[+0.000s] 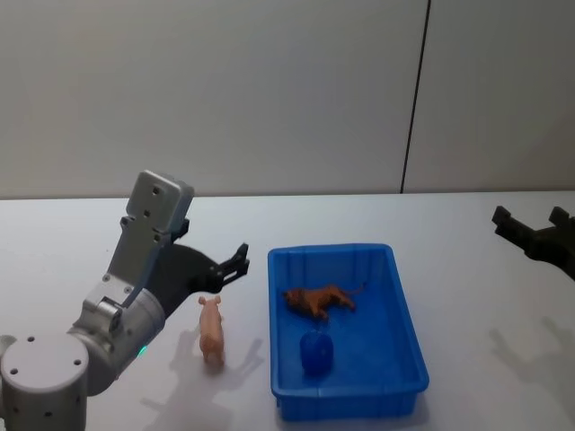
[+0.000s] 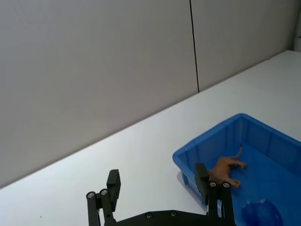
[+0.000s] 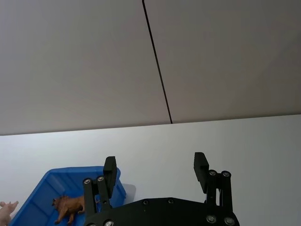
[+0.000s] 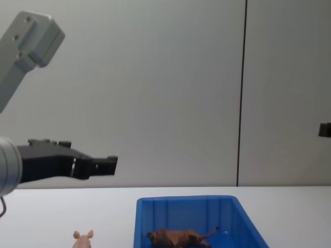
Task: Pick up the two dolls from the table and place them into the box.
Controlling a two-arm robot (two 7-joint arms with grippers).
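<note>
wall (image 1: 269,90): plain grey panels behind the work area, with one dark vertical seam (image 1: 415,99).

table (image 1: 467,242): flat white top, running the full width of the head view.

box (image 1: 410,325): bright blue bin with ribbed inner walls, standing on the table just right of centre, its long side running near to far.

left arm (image 1: 135,269): reaches forward from the lower left. the left gripper (image 1: 239,260) hangs well above the table, beside the box's far left corner and beyond the pink doll. its claw is spread wide with nothing between the fingers; the left wrist view confirms the gap.

right gripper (image 1: 532,215): at the right edge of the head view, above the table and well apart from the box. claw spread, nothing held; the right wrist view shows both fingers apart.

brown doll (image 1: 319,301): inside the box, in the far half, on the floor of the bin. head toward the left wall, thin tail pointing toward the right wall. it appears to lie on its side.

pink doll (image 1: 211,332): on the table, outside the box and just beside its left wall, not touching it. body runs near to far. cannot tell whether it stands or lies.

dark blue rounded object (image 1: 316,352): inside the box, in the near half, close to the brown doll. nature cannot be determined.
</note>
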